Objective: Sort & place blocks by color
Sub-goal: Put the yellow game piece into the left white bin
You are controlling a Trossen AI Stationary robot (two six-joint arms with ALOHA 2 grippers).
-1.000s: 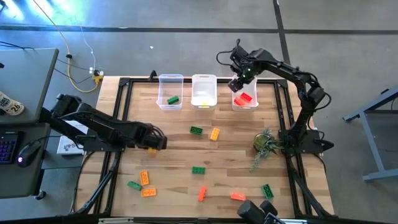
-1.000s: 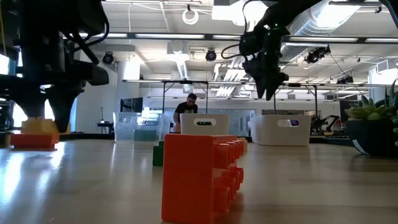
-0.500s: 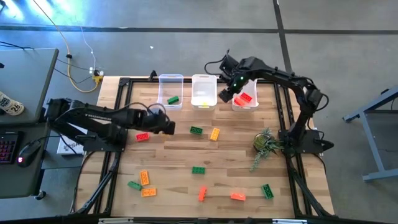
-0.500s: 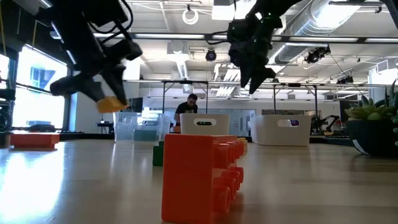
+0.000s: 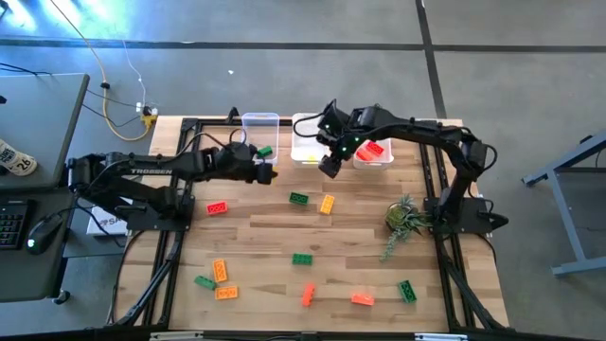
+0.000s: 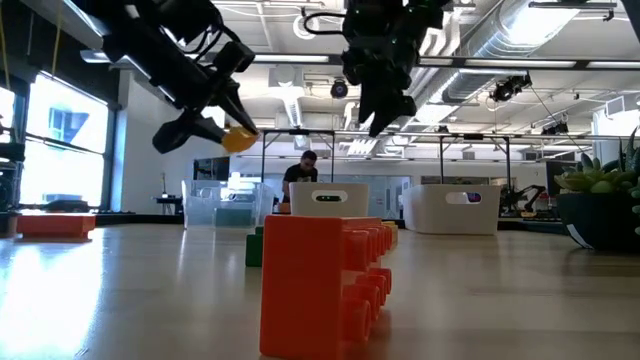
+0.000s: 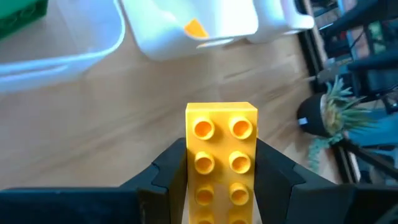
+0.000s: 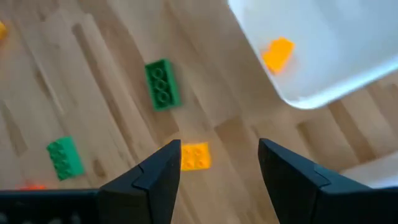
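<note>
Yellow studded plastic brick (image 7: 221,158) carried aloft toward the bins

Pinched by its long sides in the left claw (image 5: 262,171), above the wooden table (image 5: 265,237) just before the clear plastic bin (image 5: 259,139) with a green brick (image 5: 264,151) inside. Likely light, rigid and slick-walled; best taken across the smooth sides, studs left free. Middle white bin (image 5: 307,138) holding one orange-yellow piece (image 7: 195,27), red bricks (image 5: 372,149) in the third. Right claw (image 5: 329,167) spread, holding nothing, above the table near the middle bin.
</note>
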